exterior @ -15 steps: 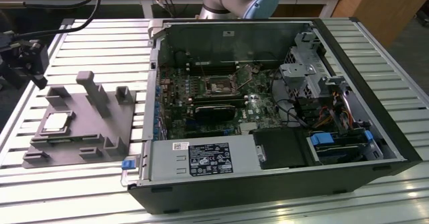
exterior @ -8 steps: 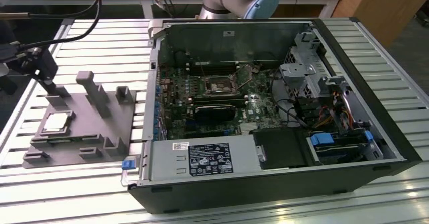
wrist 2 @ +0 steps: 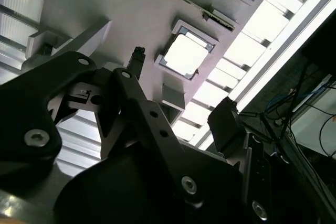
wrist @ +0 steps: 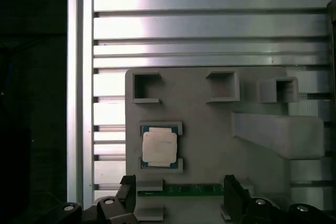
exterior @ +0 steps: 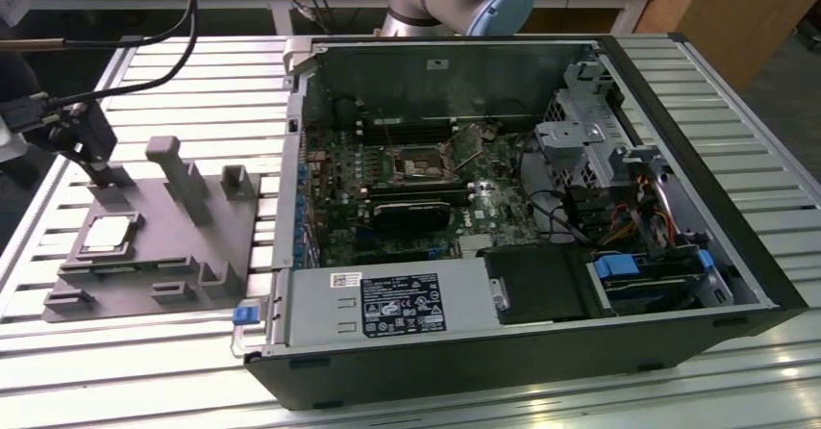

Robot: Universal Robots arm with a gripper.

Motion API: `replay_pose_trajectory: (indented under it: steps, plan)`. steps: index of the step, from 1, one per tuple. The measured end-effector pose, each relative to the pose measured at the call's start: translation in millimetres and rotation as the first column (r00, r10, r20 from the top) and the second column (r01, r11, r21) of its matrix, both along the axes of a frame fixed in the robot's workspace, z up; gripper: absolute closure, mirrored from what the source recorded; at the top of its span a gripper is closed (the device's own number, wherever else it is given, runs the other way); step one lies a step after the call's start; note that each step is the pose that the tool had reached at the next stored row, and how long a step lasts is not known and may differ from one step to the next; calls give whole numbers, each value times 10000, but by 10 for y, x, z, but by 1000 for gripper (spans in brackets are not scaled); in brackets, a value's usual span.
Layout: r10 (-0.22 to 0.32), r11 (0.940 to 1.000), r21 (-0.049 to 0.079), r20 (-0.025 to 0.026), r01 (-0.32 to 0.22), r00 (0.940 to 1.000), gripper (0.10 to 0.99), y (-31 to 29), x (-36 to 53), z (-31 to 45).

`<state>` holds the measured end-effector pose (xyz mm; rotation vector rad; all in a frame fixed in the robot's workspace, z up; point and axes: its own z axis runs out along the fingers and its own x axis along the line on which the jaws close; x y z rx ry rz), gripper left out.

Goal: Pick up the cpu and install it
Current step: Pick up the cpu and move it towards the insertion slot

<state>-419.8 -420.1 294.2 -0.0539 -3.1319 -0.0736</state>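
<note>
The tool [wrist: 178,184] hangs over the grey fixture plate [exterior: 154,246] at the exterior view's left, its two fingers spread wide and holding nothing; the cpu [exterior: 110,235] lies flat in its shallow pocket on that plate, silver side up, untouched, a little nearer than the tool. The open computer case [exterior: 513,352] lies on the bench [exterior: 129,371] just right of the plate, and the socket [exterior: 421,164] sits deep in its board.

As I see it, the risk is in the lining-up. In the first wrist view the cpu [wrist: 159,148] sits off to one side of the gap between the fingers; a descent from here could land a finger on the pocket's rim or an upright block; a thin chip caught by one edge would likely tilt or slip.
</note>
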Motion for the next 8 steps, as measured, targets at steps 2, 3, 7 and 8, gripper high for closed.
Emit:
replay_pose_trajectory:
  steps: [2,3,7,8]
  plan:
    - [0,10000,-1,-1,0,10000,325,0,0,-25]
    - [0,10000,0,0,0,10000,325,0,0,-39]
    - [0,10000,0,-3,0,10000,325,0,0,-90]
    - [0,10000,-1,-4,0,10000,325,0,0,-101]
